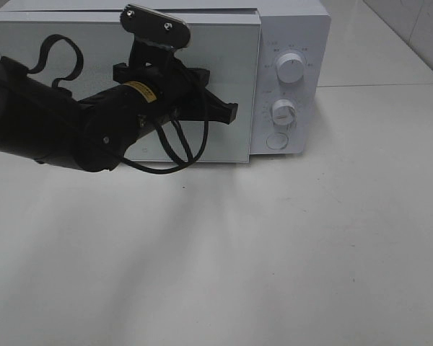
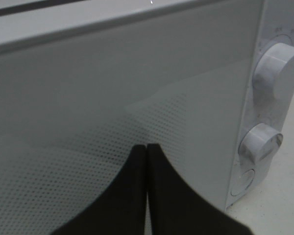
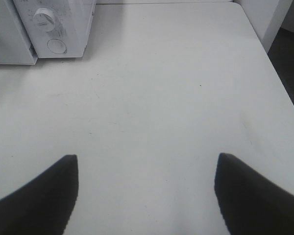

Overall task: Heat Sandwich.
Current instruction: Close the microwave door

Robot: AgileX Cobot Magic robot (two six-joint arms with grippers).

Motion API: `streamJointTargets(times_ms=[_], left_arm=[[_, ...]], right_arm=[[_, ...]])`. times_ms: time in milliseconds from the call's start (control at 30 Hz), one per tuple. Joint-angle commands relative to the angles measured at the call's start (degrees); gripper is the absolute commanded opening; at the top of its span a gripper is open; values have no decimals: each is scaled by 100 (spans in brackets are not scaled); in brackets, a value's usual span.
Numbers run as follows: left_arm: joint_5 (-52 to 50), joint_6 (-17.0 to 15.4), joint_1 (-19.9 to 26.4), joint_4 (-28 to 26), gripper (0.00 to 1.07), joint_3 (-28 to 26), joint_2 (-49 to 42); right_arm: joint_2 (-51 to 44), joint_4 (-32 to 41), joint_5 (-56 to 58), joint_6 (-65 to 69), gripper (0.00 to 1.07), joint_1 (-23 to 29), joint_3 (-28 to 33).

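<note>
Counted one white microwave oven [image 1: 296, 36], standing at the far side of a white table [image 1: 274, 252]. Counted on its control panel two round knobs, upper knob [image 1: 290, 69] and lower knob [image 1: 282, 112], plus one round button [image 1: 276, 140] beneath them. Found the microwave door [image 1: 224, 58] still slightly open. Could not see through its dotted window, so cannot tell what is inside. Could not find the sandwich in any of the three views; cannot tell where it is.

Counted two grippers. Found the left gripper [image 1: 231, 112] in front of the door, near the door's edge beside the control panel, fingers pressed together with nothing between them. Cannot tell whether the tips touch the glass. Counted one black cable loop [image 1: 180, 155] hanging just behind the left gripper. Found the right gripper [image 3: 147, 161] over the table, well apart from the microwave oven, jaws spread wide and holding nothing.
</note>
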Motion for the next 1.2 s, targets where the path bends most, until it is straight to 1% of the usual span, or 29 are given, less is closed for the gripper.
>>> streamJointTargets(times_ms=[33, 67, 200, 300, 333, 467, 733, 867, 1067, 1133, 1200], left_arm=[[-92, 40, 57, -252, 0, -378, 172], [-92, 40, 57, -252, 0, -378, 172], [-46, 46, 57, -441, 0, -733, 390], [-46, 52, 63, -533, 0, -877, 470], [-11, 52, 92, -544, 0, -1026, 550], [126, 52, 109, -544, 0, -1272, 670], [155, 69, 92, -498, 0, -1266, 642], [361, 69, 74, -493, 0, -1255, 556], [476, 80, -40, -493, 0, -945, 201], [539, 160, -120, -493, 0, -716, 40], [539, 172, -138, -493, 0, -647, -11]], right_arm=[[-138, 23, -46, 6, 76, -29, -6], [-138, 23, -46, 6, 76, -29, -6], [-138, 23, -46, 6, 76, -29, -6], [-138, 23, -46, 6, 76, -29, -6], [-138, 23, -46, 11, 76, -29, -6], [-138, 11, -46, 29, 76, -29, -6], [-138, 6, -46, 23, 76, -29, -6], [-138, 6, -46, 23, 76, -29, -6], [-138, 6, -46, 23, 76, -29, -6], [-138, 6, -46, 23, 76, -29, -6], [-138, 6, -46, 23, 76, -29, -6]])
